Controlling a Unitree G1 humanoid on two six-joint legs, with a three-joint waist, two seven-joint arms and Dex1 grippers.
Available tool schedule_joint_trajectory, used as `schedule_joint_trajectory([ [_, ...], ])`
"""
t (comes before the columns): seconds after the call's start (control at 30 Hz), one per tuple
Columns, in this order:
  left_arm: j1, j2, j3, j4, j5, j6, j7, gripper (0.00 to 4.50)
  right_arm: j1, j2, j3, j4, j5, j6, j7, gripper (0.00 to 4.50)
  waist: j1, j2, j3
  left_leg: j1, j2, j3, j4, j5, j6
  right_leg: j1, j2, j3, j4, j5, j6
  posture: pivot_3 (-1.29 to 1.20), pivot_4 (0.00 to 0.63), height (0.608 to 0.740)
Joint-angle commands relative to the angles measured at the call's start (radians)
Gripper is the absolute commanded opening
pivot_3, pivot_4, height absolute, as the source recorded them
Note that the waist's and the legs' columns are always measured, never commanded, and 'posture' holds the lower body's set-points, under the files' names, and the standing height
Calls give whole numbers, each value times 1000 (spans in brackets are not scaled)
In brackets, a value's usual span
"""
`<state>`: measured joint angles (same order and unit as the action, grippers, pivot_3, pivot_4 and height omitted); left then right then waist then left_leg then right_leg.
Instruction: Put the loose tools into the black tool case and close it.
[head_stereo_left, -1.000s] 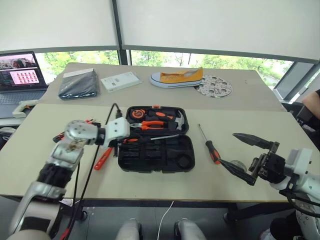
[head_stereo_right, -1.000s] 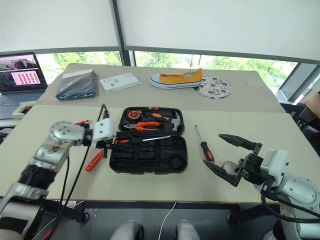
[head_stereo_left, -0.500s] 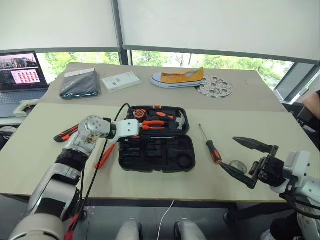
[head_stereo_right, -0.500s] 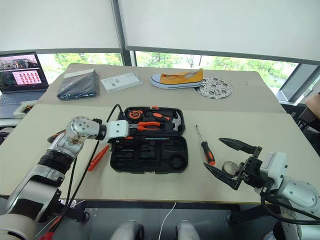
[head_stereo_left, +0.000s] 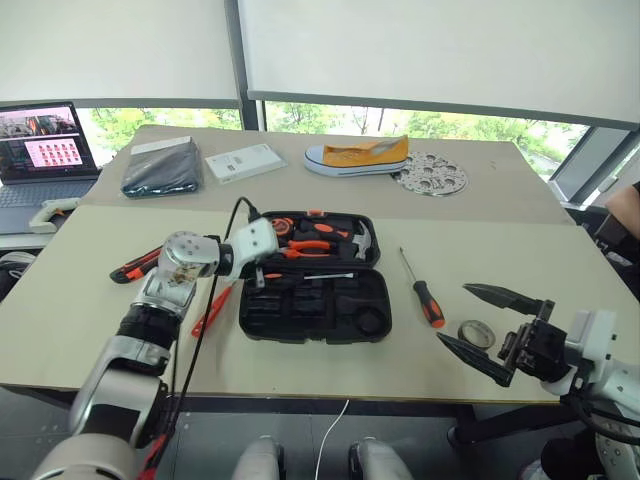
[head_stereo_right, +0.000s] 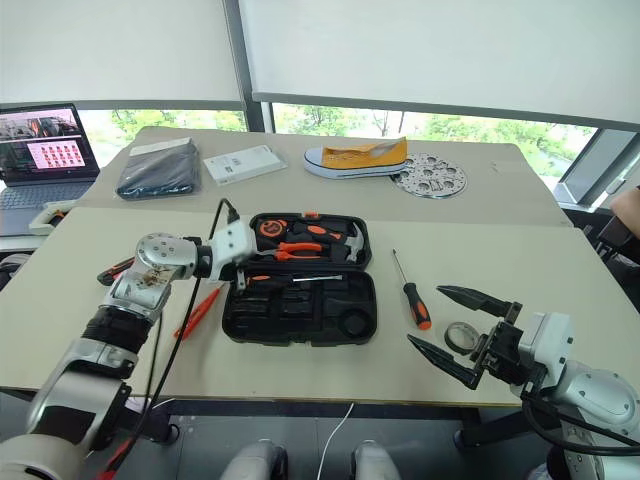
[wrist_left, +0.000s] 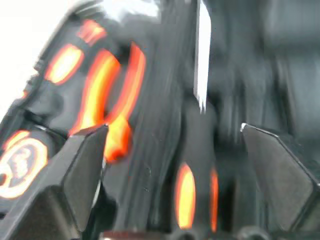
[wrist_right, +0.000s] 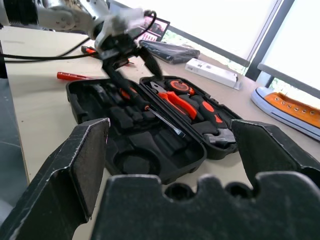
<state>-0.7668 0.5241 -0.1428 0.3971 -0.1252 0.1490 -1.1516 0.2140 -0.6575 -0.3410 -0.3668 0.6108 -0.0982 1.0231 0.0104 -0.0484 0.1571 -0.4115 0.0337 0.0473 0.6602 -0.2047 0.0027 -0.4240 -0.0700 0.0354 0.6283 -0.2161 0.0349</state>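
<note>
At our nine o'clock the utility knife (head_stereo_left: 135, 266) and slim orange tester screwdriver (head_stereo_left: 209, 311) lie loose on the bench (head_stereo_left: 60, 300). Our left hand (head_stereo_right: 243, 277) hovers over the open black tool case (head_stereo_left: 314, 277) at twelve, fingers wide, holding nothing, above a screwdriver (wrist_right: 150, 110) lying in its slot. At two o'clock wait another screwdriver (head_stereo_left: 421, 290) and the tape roll (head_stereo_left: 476, 333). Our right hand (head_stereo_left: 483, 328) gapes empty beside them; we judge it should collect one next.

One screwdriver (head_stereo_left: 424, 292) lies right of the open tool case (head_stereo_left: 314, 278).
</note>
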Motion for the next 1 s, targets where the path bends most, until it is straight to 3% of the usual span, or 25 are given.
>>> schedule_joint_trajectory([
  [0.03,22,10,53,-65,-51,56,19,3655,14,-6,-38,-35,16,4,-6,4500,0,0,0,1,0,0,0,0,0,0,0,0,0,0,0,0,150,740],
  [0.33,72,-66,-8,25,18,43,101,206,0,-4,-22,-45,7,20,-32,4500,-3,1,-1,3,0,0,0,0,0,2,1,1,1,0,0,0,150,740],
  [0.37,71,-68,-23,35,37,31,108,19,2,-4,-23,-46,7,20,-33,4500,-1,1,-1,3,0,0,0,0,0,2,0,1,0,0,0,0,150,740],
  [0.67,69,-65,-110,33,111,113,108,19,57,9,-39,-64,3,6,-38,4500,1,2,-1,4,-1,0,0,0,0,3,0,1,0,0,0,0,150,740],
  [0.83,85,-94,-34,40,40,37,116,19,77,27,-46,-70,-19,-5,-69,4500,2,5,-3,4,-1,0,0,0,0,3,0,1,0,0,0,0,150,740],
  [0.93,99,-110,100,-36,-120,65,80,668,95,38,-88,-63,-53,-18,-109,4500,1,5,-3,3,-1,0,0,0,0,2,0,1,0,0,0,0,150,740],
  [1.0,125,-91,196,-121,-258,46,-8,1301,117,45,-156,-40,-120,34,-223,4500,1,5,-3,1,0,0,0,0,0,0,0,1,0,0,0,0,150,740],
])
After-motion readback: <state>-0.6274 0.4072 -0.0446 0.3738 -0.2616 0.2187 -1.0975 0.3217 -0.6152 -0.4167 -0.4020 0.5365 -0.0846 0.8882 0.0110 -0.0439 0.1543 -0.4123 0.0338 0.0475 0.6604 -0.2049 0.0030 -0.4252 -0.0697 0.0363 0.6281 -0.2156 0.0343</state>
